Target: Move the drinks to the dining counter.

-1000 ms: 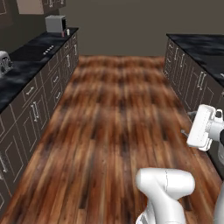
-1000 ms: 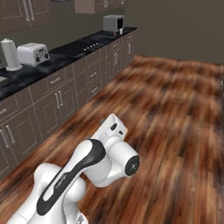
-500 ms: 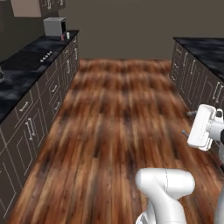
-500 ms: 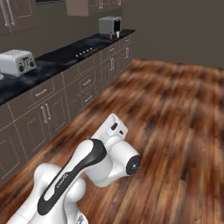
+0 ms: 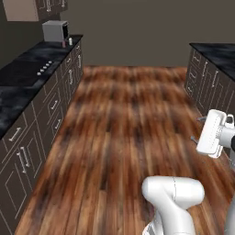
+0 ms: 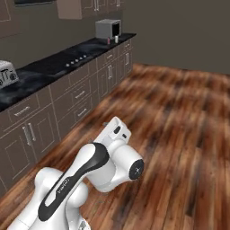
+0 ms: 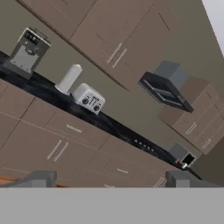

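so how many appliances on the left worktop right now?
4: coffee machine, toaster, cooktop, toaster oven at the far end. More may sit outside the frames.

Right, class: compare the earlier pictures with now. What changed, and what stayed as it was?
The base drove, so the whole view shifted: the toaster oven at the worktop's far end sits nearer, and the worktop runs farther along the frame's left. Nothing on it moved itself. The arm kept its folded pose; the pincer stayed open, holding nothing.
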Motion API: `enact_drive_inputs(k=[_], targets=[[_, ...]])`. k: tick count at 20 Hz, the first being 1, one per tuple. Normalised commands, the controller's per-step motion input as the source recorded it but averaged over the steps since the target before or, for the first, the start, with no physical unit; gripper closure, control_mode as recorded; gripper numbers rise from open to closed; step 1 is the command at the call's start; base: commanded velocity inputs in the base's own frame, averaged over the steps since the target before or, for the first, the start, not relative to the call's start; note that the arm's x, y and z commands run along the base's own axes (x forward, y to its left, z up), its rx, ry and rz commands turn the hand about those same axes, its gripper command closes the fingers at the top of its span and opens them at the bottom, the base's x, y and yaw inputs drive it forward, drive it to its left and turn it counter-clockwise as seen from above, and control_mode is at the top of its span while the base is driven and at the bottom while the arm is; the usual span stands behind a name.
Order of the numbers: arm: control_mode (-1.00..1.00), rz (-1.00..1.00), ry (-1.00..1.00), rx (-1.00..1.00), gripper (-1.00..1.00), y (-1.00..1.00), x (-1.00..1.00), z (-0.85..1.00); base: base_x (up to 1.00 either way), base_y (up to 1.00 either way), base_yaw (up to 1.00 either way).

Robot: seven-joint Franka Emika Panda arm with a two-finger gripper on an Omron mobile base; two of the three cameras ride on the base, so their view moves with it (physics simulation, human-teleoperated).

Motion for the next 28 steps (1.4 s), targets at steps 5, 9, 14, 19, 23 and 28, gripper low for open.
enact_drive_inputs(k=[5,9,14,19,23,28], targets=[[1.0,0.0,0.0,0.0,-1.0,0.0,0.0,0.0,1.0,0.14,0.0],[1.0,0.0,0.0,0.0,-1.0,0.0,0.0,0.0,1.0,0.11,0.0],[1.0,0.0,0.0,0.0,-1.0,0.0,0.0,0.0,1.0,0.11,0.0],[1.0,0.0,0.0,0.0,-1.0,0.0,0.0,0.0,1.0,0.13,0.0],[1.0,0.0,0.0,0.0,-1.0,0.0,0.0,0.0,1.0,0.14,0.0],[1.0,0.0,0.0,0.0,-1.0,0.0,0.0,0.0,1.0,0.11,0.01]])
